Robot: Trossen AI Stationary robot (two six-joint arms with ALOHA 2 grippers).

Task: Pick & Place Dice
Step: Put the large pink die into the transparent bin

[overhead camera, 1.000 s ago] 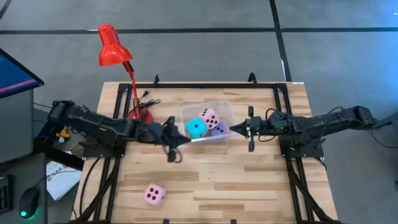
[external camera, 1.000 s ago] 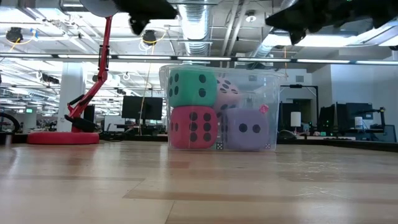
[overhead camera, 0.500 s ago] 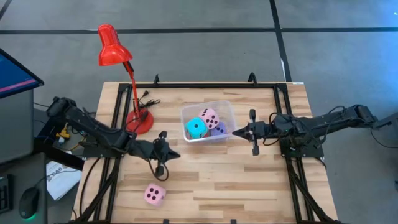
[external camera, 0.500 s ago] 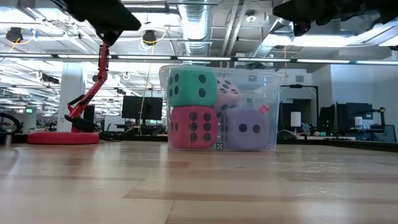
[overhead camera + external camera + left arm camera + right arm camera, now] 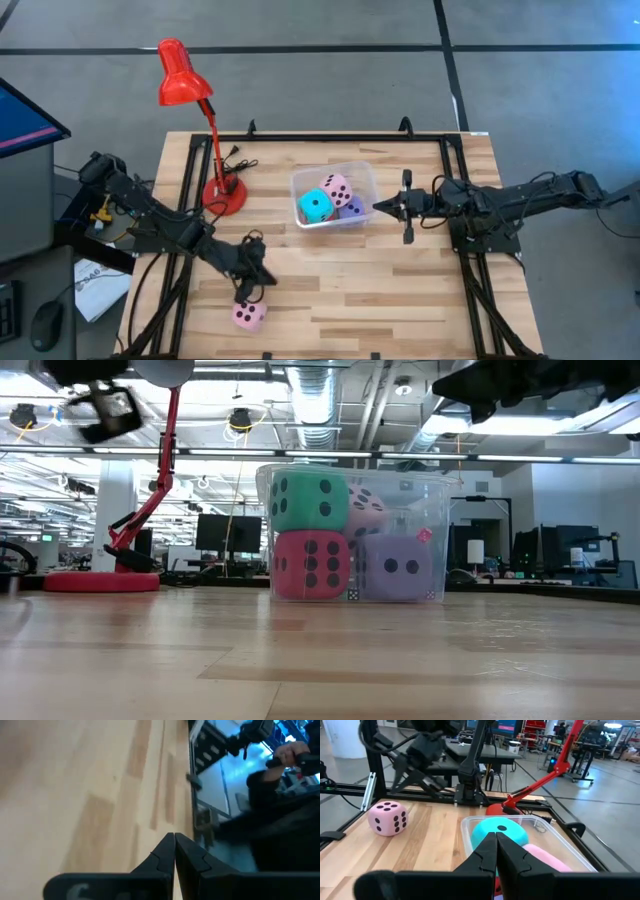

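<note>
Left gripper hangs over the near-left part of the wooden table, its two dark fingers pressed together with nothing between them, as the left wrist view shows, where the tips meet above bare wood. Just beyond and below it in the high view, on the near side, lies the loose pink die, alone on the boards and not touched by the fingers; the gripper sits just beside it on the far side, slightly to its right. Farther left and back stands the red desk lamp, its base on the table's far-left part. At the middle of the table sits the clear plastic bin, holding four dice: the cyan die on top at the left, a second pink die beside it toward the far side, the lavender die at the right, and, seen from the low view, the red die under the cyan one. Right of the bin, the right gripper points at its right wall, close to it but apart, fingers likewise closed and empty; its wrist view looks past the joined tips over the bin toward the loose pink die far off on the left.
</note>
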